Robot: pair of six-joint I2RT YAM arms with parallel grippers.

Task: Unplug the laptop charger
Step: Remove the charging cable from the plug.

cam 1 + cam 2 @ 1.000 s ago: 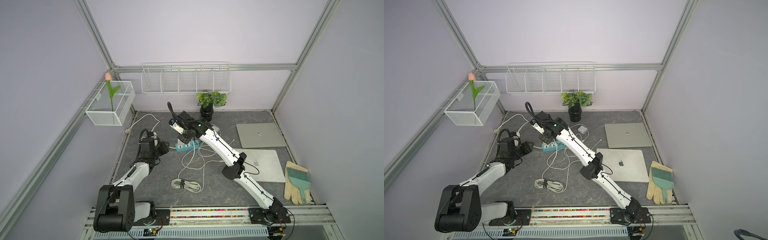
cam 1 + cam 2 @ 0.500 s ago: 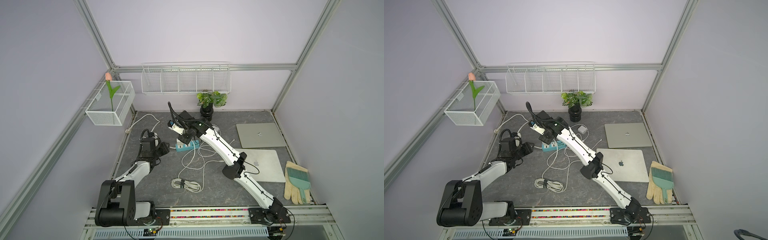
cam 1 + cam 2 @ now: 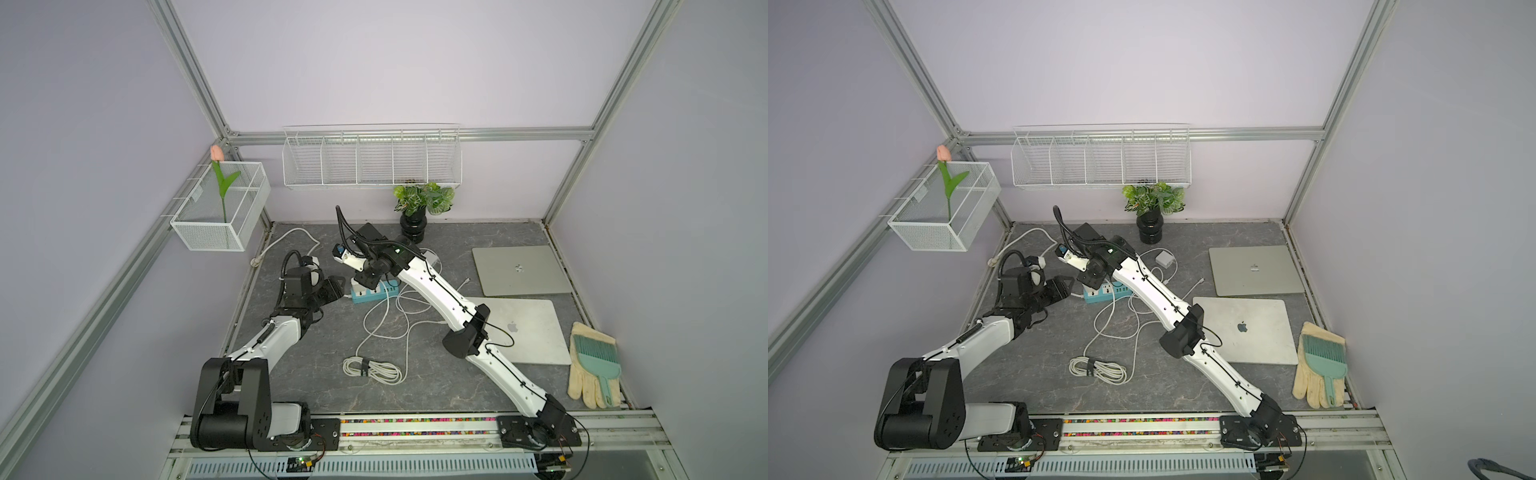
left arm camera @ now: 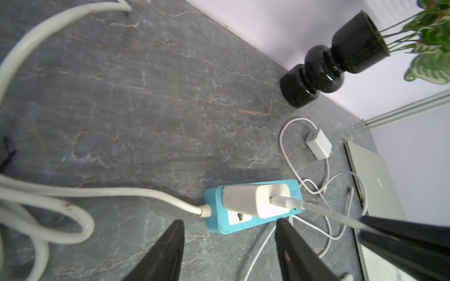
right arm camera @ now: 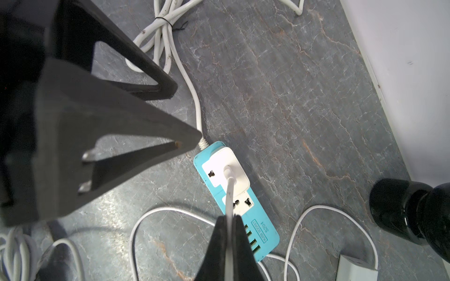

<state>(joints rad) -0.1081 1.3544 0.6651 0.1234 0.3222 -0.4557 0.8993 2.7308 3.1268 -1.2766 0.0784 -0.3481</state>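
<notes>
Grey marble tabletop [image 3: 316, 374]: we see white charger [image 4: 253, 200] plugged into blue power strip [image 4: 219, 225], 11 o'clock of centre. Right gripper [image 5: 230, 228] pinches charger cable [image 5: 229, 192]; left gripper [image 4: 229, 221] gapes empty, strip's 9 o'clock.

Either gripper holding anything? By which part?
Right gripper is pinched shut on the white charger cable, just out from the charger plugged into the power strip. Left gripper is open, holding nothing.
</notes>
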